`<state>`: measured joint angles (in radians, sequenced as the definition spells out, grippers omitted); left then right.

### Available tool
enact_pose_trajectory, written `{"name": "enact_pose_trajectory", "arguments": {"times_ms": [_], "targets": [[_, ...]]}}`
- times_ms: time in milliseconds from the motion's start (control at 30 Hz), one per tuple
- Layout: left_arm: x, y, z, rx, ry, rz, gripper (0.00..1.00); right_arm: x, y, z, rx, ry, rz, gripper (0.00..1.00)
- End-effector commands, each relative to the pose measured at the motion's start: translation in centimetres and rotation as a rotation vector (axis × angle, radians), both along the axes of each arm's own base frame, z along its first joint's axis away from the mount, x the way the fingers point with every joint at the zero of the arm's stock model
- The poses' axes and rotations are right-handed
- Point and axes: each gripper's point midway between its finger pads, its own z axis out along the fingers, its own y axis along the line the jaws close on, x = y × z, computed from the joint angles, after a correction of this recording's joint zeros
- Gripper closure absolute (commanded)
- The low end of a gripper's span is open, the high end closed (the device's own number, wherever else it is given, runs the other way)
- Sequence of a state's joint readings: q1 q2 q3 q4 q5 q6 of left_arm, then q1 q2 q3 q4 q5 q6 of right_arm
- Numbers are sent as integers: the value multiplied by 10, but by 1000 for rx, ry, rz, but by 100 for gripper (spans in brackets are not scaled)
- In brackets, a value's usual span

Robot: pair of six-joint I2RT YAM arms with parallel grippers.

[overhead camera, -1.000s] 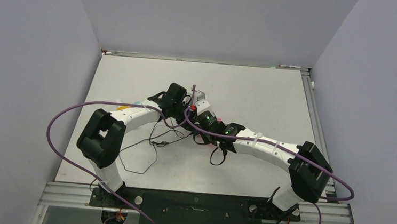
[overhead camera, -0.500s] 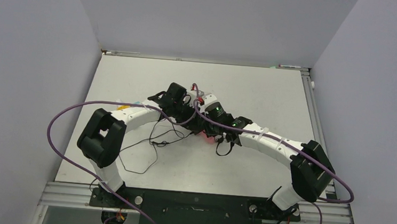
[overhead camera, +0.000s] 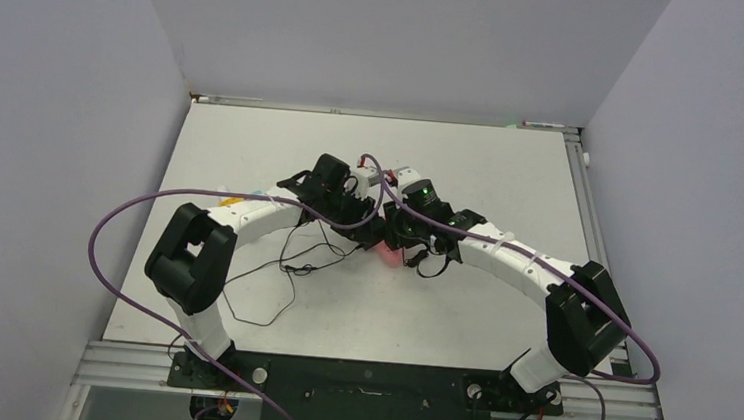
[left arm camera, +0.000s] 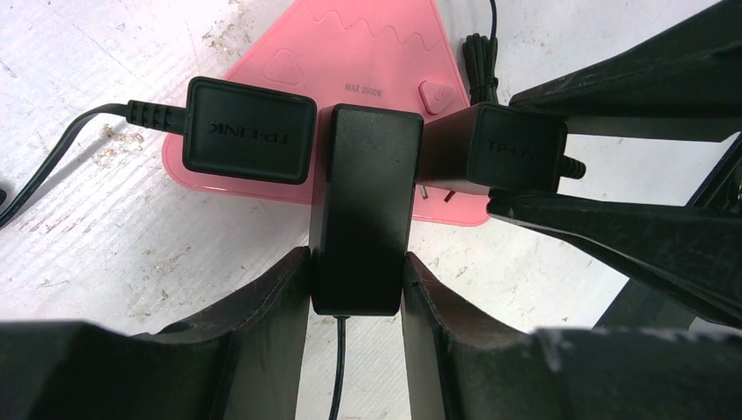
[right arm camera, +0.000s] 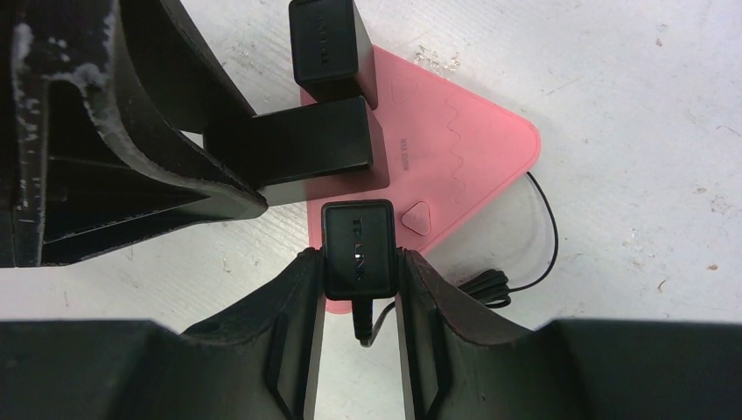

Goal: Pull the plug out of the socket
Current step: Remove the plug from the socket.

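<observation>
White scuffed surface (overhead camera: 252,150) boxed in by plain grey walls, nothing fancy. Counting two arms reaching in toward the middle, tips nearly meeting over one pink triangular socket (left arm camera: 367,52) lying flat on the surface.

Spotting three black plugs on that socket, lined up side by side: two stamped TP-LINK, one plain. Seeing the plain plug (left arm camera: 366,175) between the other two, pinched on both sides by the left pincer (left arm camera: 357,267), fingers pressed flat against it.

Then the outer TP-LINK plug (left arm camera: 249,129) on one side, untouched, with its own cable trailing off over the surface.

On the other side, the held TP-LINK plug (right arm camera: 359,241), squeezed between the fingers of the right pincer (right arm camera: 359,262) and sitting right next to the single power button (right arm camera: 417,217). Overlapping the socket's edge in both wrist views, but can't tell about the pins, seated or out.

Also counting two purple cables (overhead camera: 106,224), one looping off each arm, plus a loose tangle of thin black cords (overhead camera: 283,268) on the surface beside the left arm.
</observation>
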<state>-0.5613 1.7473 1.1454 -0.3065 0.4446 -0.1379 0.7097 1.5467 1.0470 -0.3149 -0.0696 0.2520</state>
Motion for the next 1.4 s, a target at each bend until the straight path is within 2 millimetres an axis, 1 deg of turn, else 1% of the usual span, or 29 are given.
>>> {"name": "enact_pose_trajectory", "arguments": {"times_ms": [0,167,300,467,700,800,967,1167,1367], "targets": [[1,6,-11,50,34,46,100,10,12,13,102,-15,-38,95],[2,6,-8,52,29,55,100,10,13,19,91,-48,-40,95],[2,6,-8,50,32,58,100,6,17,21,16,-98,-41,95],[2,7,-8,45,41,63,100,-4,31,23,-67,-165,-21,95],[5,8,-6,34,43,74,100,-14,46,25,-124,-227,15,95],[6,9,-6,31,46,78,100,-21,53,27,-153,-256,43,95],[7,10,-6,28,49,85,100,-32,62,28,-173,-276,85,95],[8,11,-7,33,49,88,100,-40,68,31,-178,-298,114,95],[10,15,-9,55,38,96,100,-42,69,36,-156,-294,107,95]]}}
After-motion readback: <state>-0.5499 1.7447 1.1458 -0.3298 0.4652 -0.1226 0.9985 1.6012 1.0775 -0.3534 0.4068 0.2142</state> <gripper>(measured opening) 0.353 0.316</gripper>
